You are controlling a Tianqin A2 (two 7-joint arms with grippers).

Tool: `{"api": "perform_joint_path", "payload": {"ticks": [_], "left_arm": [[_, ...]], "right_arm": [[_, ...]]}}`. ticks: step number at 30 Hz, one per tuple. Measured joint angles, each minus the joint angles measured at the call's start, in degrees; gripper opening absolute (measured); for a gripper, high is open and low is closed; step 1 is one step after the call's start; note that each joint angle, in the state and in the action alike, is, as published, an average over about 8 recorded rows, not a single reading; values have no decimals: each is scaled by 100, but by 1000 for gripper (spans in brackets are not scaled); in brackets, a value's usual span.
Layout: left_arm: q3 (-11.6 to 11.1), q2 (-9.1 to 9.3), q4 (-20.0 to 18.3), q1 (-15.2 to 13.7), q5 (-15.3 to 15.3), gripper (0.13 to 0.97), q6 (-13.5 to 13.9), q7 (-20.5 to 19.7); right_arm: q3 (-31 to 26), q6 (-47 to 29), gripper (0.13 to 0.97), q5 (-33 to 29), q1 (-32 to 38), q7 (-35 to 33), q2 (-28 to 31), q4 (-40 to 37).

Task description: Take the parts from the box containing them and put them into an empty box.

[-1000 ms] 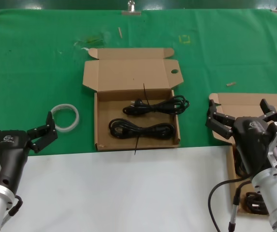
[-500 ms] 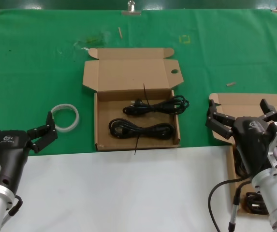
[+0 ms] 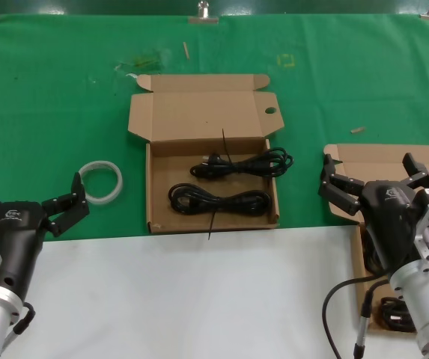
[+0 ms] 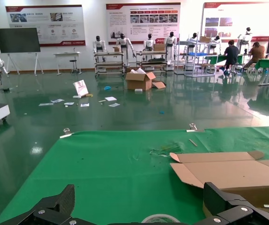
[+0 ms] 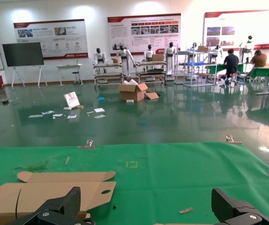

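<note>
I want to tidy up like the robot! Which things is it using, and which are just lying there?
Job: cable bundles, holed-tab box holding two, right box under the open right gripper.
Lying about: white ring beside the open left gripper, small stick.

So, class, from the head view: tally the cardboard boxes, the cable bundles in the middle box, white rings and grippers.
Cardboard boxes: 2 (middle box, right box)
Cable bundles in middle box: 2 (far bundle, near bundle)
White ring: 1
Grippers: 2 (left gripper, right gripper)
Total: 7

White ring (image 3: 100,182) on green cloth (image 3: 49,112); white tabletop (image 3: 184,299).
</note>
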Motion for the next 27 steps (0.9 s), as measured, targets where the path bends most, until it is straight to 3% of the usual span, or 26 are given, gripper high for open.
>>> {"api": "perform_joint_path", "payload": {"ticks": [27], "left_arm": [[0,0,0,0,0,966,0,0]], "right_arm": [[0,0,966,0,0,0,0,0]]}}
